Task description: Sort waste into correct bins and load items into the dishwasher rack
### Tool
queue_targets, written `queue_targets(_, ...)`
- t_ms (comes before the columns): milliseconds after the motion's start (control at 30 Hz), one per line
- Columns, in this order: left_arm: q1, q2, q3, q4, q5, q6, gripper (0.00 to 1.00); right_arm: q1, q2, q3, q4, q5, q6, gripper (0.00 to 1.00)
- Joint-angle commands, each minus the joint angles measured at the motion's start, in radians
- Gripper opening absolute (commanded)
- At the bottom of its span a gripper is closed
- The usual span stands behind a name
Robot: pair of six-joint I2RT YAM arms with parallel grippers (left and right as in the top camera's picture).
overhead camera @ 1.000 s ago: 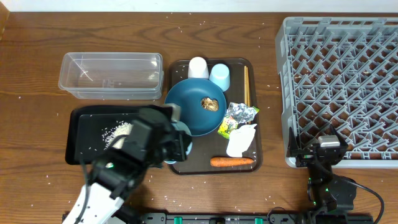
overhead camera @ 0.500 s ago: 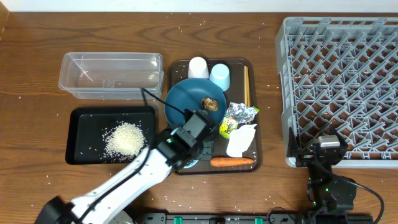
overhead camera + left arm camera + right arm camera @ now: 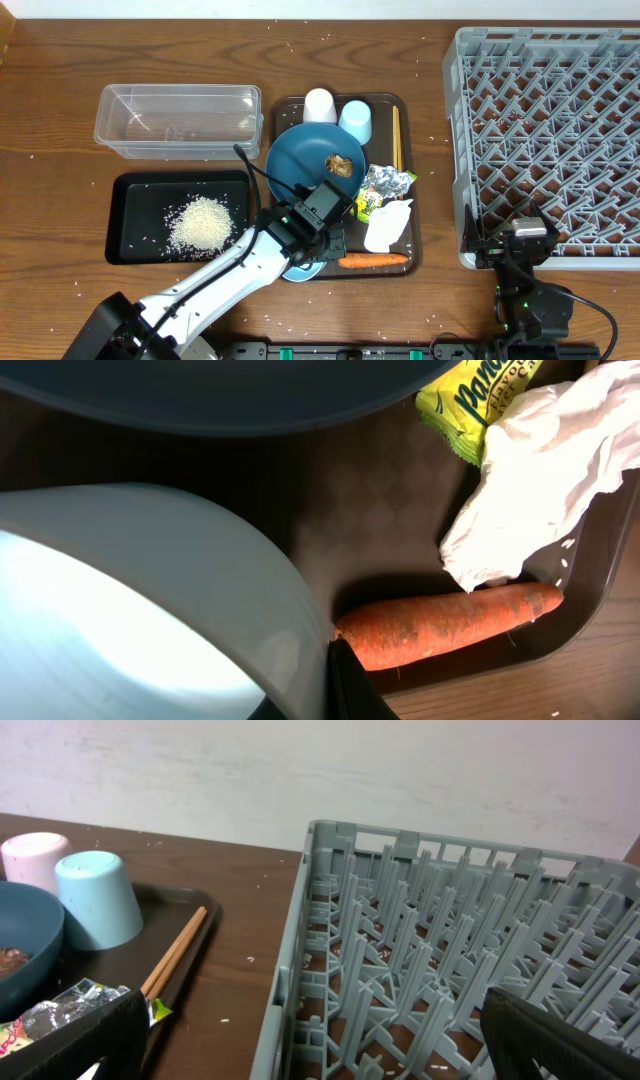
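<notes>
Left gripper [image 3: 322,238] clamps the bowl [image 3: 130,610] rim at the tray [image 3: 350,510] front. The carrot [image 3: 450,622] lies just right, lengthwise along that edge (right gripper [image 3: 315,1035] spread wide by the rack [image 3: 550,120]).

Soft, even light fills the overhead view. In the left wrist view the light blue bowl [image 3: 130,600] looms blurred and glaring; right of it the orange carrot [image 3: 450,622] is sharp, darkly shadowed.
</notes>
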Motion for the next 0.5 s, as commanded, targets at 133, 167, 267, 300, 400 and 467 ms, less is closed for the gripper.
queue_targets(133, -0.002, 0.006, 0.005, -0.016, 0.011, -0.024, 0.26, -0.009, 0.0, -0.002, -0.004, -0.001, -0.006, 0.99)
queue_targets(167, -0.002, 0.006, 0.005, -0.016, 0.012, -0.024, 0.26, -0.009, 0.0, -0.002, -0.004, -0.001, -0.006, 0.99)
queue_targets(267, -0.002, 0.003, 0.006, -0.027, 0.013, -0.024, 0.25, -0.009, 0.0, -0.002, -0.004, -0.001, -0.006, 0.99)
queue_targets(300, -0.002, 0.001, 0.009, -0.04, 0.013, -0.024, 0.26, -0.009, 0.0, -0.002, -0.004, -0.001, -0.006, 0.99)
queue_targets(400, -0.002, -0.01, 0.027, -0.089, 0.012, -0.023, 0.26, -0.009, 0.0, -0.002, -0.004, -0.001, -0.006, 0.99)
queue_targets(467, -0.002, -0.024, 0.043, -0.118, 0.012, -0.023, 0.26, -0.009, 0.0, -0.002, -0.004, -0.001, -0.006, 0.99)
